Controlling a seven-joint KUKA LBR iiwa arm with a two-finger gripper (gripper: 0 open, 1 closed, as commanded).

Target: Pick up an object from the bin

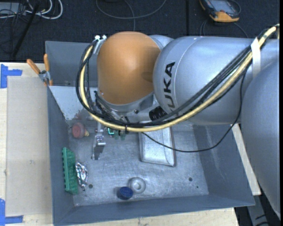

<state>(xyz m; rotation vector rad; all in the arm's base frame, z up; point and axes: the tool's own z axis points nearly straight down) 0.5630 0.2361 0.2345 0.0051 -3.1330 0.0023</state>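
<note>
**A:** The claw [98, 147] is hanging low in the left half of the bin [203, 173], under the orange-capped arm [203, 88]. Wide or narrow? I cannot tell from here, and nothing is showing in it.

**B:** The nearest thing is the pink knob [78, 131], lying just beside it toward the left wall. The green comb [69, 170] and foil [81, 173] are sitting nearer the front-left corner.

**A:** The risk, as I'm reading it: the claw is sitting over bare floor, so closing here is likely grabbing nothing.

**B:** And that knob is looking rounded and lying close to the sloping wall. A descent slightly off could be nudging it away or scraping metal.
</note>
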